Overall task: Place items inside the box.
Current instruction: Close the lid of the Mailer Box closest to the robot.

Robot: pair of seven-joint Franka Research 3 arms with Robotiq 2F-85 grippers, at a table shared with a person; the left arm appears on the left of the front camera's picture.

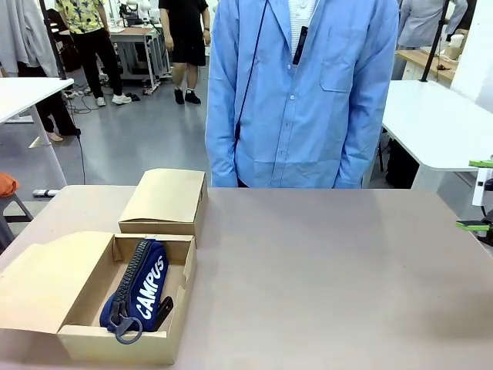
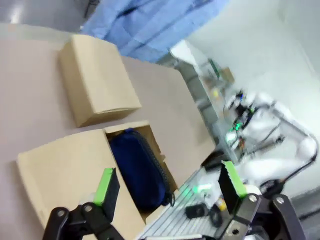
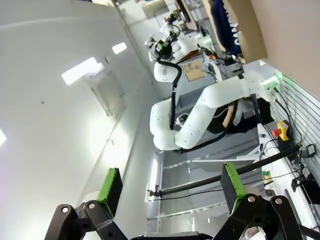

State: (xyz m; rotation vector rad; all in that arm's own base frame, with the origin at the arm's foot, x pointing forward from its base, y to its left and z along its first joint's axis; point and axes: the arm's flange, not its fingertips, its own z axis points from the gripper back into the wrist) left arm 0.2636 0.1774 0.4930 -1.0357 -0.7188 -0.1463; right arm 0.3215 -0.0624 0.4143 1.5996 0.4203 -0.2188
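An open cardboard box [image 1: 115,347] sits at the table's near left, its lid flap folded out to the left. Inside lies a navy blue zip pencil pouch [image 1: 139,293] printed "CAMPUS", with a black item [image 1: 163,311] tucked against its right side. My left gripper [image 2: 169,183] is open short of the box [image 2: 65,170], pointing nearly level, holding nothing. My right gripper [image 1: 477,194] is at the table's far right edge, open and empty [image 3: 171,186], pointing about level, sideways across the table. The box [image 3: 247,30] and pouch [image 3: 225,22] show far off in its view.
A smaller closed cardboard box [image 1: 163,200] stands just behind the open one [image 2: 97,80]. A person in a light blue shirt [image 1: 304,92] stands at the far edge with hands out of sight. White tables [image 1: 439,123] stand behind.
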